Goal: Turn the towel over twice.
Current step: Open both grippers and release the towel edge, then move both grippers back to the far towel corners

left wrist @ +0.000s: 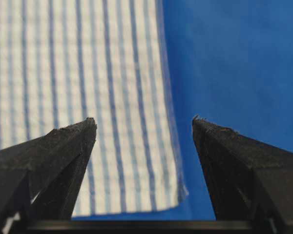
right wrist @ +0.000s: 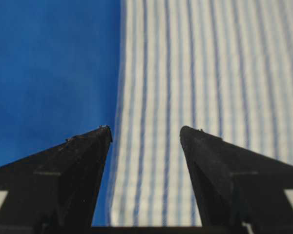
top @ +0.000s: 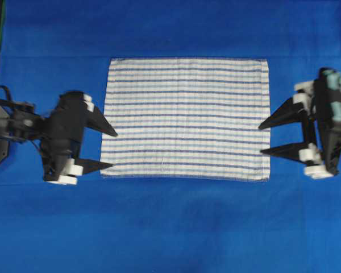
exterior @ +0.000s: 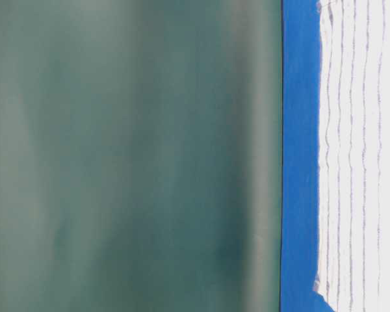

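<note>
We see the towel [top: 186,118] lying flat mid-desk, long axis running from the left tool [top: 109,150] to the right tool [top: 265,138], each spread wide and empty at its own short edge toward the near corners, the left one closer.

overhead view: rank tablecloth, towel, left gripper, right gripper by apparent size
1. tablecloth
2. towel
3. left gripper and right gripper: look about alike, both open; not ranking them.
</note>
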